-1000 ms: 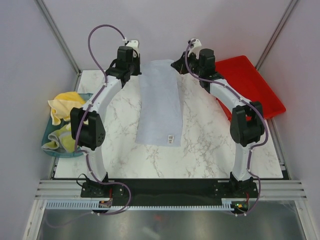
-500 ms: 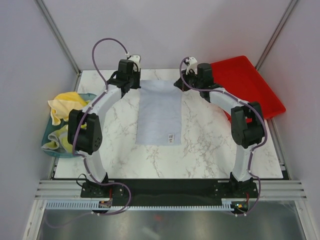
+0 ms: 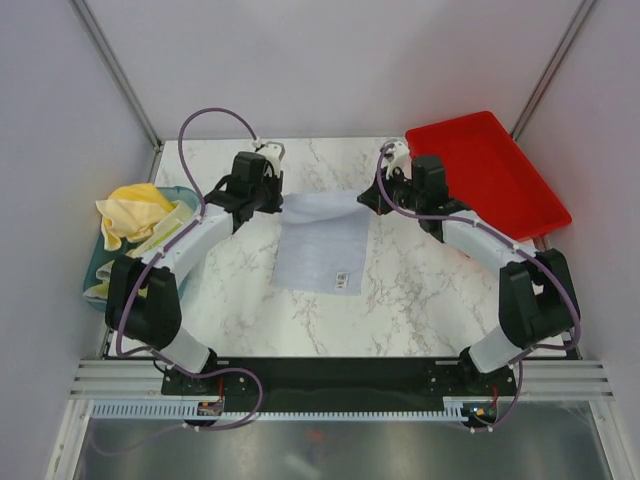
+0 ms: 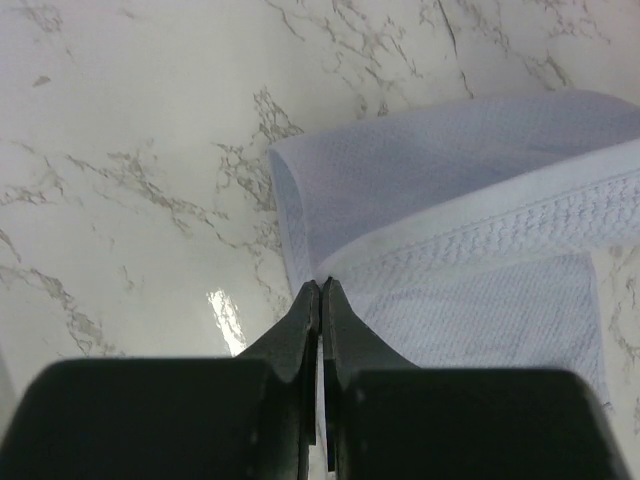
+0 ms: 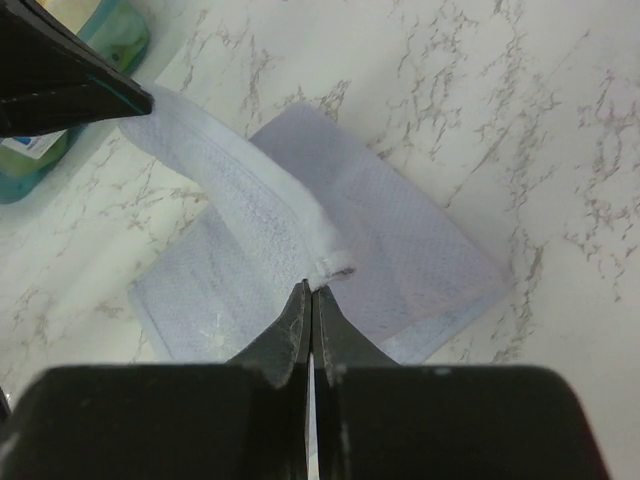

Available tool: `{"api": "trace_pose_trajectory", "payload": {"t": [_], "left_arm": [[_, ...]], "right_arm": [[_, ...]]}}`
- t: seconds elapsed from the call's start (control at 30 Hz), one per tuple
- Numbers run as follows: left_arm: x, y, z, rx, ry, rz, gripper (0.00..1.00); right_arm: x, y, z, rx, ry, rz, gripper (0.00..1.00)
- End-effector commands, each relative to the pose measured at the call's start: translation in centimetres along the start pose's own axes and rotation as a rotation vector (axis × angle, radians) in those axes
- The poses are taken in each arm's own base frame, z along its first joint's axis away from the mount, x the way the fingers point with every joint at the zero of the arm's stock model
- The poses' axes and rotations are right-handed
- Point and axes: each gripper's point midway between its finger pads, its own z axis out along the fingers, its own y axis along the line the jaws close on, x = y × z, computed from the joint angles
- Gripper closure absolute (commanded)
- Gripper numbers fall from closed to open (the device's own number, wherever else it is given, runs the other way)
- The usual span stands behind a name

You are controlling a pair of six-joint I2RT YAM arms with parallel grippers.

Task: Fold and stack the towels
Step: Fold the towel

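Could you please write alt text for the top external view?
The left tool and right tool, both shut, pinch the far corners of a grey-blue towel, holding that edge above the marble table. Teal tub of cloths left; red tray right.

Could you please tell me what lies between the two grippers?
The lifted edge of the pale grey-blue towel spans from the left gripper to the right gripper, clearest in the top view.

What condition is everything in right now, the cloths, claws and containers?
grey-blue towel, partly folded, far edge lifted over itself
left gripper, shut on one towel corner
right gripper, shut on the other corner
yellow towels, crumpled in the teal tub
red tray, holding no towels
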Motion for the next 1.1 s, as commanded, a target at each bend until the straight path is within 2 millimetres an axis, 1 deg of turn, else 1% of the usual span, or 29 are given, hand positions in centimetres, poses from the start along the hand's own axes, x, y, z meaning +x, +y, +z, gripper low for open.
{"api": "trace_pose_trajectory", "payload": {"t": [0.0,0.03,0.07,0.1,0.13,0.17,0.2,0.23,0.27,0.33,0.37,0.4,0.43,0.47,0.53,0.57,0.6,0.63,0.67,0.7,0.77,0.8,0.83,0.87,0.9,0.93,0.97,1.03,1.07], "left_arm": [[1.5,-0.6,-1.4,-0.028,0.006,-0.033,0.98],[2.1,-0.7,-1.5,-0.030,0.015,-0.038,0.98],[2.2,-0.9,-1.9,-0.040,0.010,-0.036,0.98],[3.0,-0.9,-2.0,-0.047,0.024,-0.037,0.98],[3.4,-1.0,-2.1,-0.053,0.030,-0.043,0.98],[3.7,-0.9,-2.2,-0.067,0.034,-0.043,0.98],[4.2,-1.3,-2.4,-0.063,0.040,-0.038,0.98],[4.5,-1.1,-2.5,-0.078,0.046,-0.039,0.98],[4.8,-1.4,-2.6,-0.079,0.052,-0.034,0.98],[5.2,-1.4,-2.9,-0.096,0.055,-0.044,0.98],[5.4,-1.2,-3.2,-0.114,0.058,-0.047,0.98],[6.0,-1.4,-3.3,-0.115,0.066,-0.047,0.98],[6.0,-1.5,-3.7,-0.111,0.058,-0.063,0.98],[6.2,-1.8,-3.8,-0.106,0.061,-0.068,0.98],[7.4,-2.0,-4.0,-0.104,0.085,-0.073,0.98],[7.8,-1.9,-4.0,-0.120,0.091,-0.074,0.98],[8.8,-1.7,-4.0,-0.132,0.112,-0.083,0.98],[9.4,-1.8,-4.0,-0.136,0.122,-0.085,0.98],[9.9,-1.8,-3.9,-0.142,0.129,-0.087,0.98],[10.7,-1.9,-3.8,-0.145,0.142,-0.086,0.98],[11.2,-1.9,-3.9,-0.170,0.144,-0.079,0.98],[11.4,-1.8,-3.8,-0.182,0.140,-0.080,0.98],[11.4,-1.7,-3.9,-0.190,0.130,-0.076,0.98],[10.8,-1.7,-4.0,-0.194,0.104,-0.076,0.98],[10.4,-1.6,-4.0,-0.200,0.086,-0.071,0.98],[9.1,-1.3,-3.9,-0.219,0.035,-0.072,0.98],[8.4,-1.2,-3.9,-0.228,0.009,-0.067,0.98],[5.5,-0.9,-4.2,-0.250,-0.068,-0.041,0.98],[4.5,-0.8,-4.4,-0.261,-0.092,-0.035,0.98]], "right_arm": [[-0.2,2.5,-1.2,-0.021,-0.034,0.007,1.00],[0.3,3.2,-1.3,-0.031,-0.025,0.008,1.00],[1.6,3.4,-1.5,-0.031,-0.003,0.018,1.00],[1.7,3.7,-1.8,-0.021,-0.010,0.016,1.00],[2.1,4.1,-1.8,-0.021,-0.007,0.022,1.00],[3.6,4.2,-2.0,-0.016,0.016,0.038,1.00],[3.6,4.6,-2.3,-0.021,0.004,0.037,1.00],[4.1,5.0,-2.4,-0.025,0.010,0.043,1.00],[4.8,5.3,-2.7,-0.028,0.018,0.043,1.00],[5.5,5.9,-3.0,-0.027,0.022,0.042,1.00],[6.3,6.1,-3.2,-0.028,0.036,0.043,1.00],[6.3,6.3,-3.5,-0.026,0.035,0.039,1.00],[6.6,6.3,-3.6,-0.021,0.036,0.038,1.00],[7.4,6.3,-3.9,-0.017,0.050,0.045,1.00],[7.9,6.4,-4.3,-0.016,0.049,0.046,1.00],[8.9,6.3,-4.4,-0.010,0.066,0.061,1.00],[9.2,6.4,-4.5,-0.012,0.062,0.062,1.00],[9.6,6.6,-4.5,-0.018,0.069,0.067,1.00],[10.7,6.5,-4.6,-0.015,0.084,0.075,1.00],[10.9,6.7,-4.6,-0.019,0.078,0.083,1.00],[12.1,7.2,-4.8,-0.033,0.091,0.089,0.99],[12.1,7.5,-4.7,-0.042,0.082,0.097,0.99],[12.4,8.0,-4.6,-0.058,0.087,0.097,0.99],[12.9,8.1,-4.6,-0.059,0.092,0.102,0.99],[12.8,8.2,-4.5,-0.061,0.085,0.099,1.00],[12.8,8.1,-4.4,-0.044,0.075,0.106,1.00],[12.6,8.0,-4.4,-0.036,0.064,0.107,1.00],[11.9,7.6,-4.2,-0.013,0.042,0.097,1.00],[11.1,7.7,-4.1,-0.012,0.030,0.091,1.00]]}}
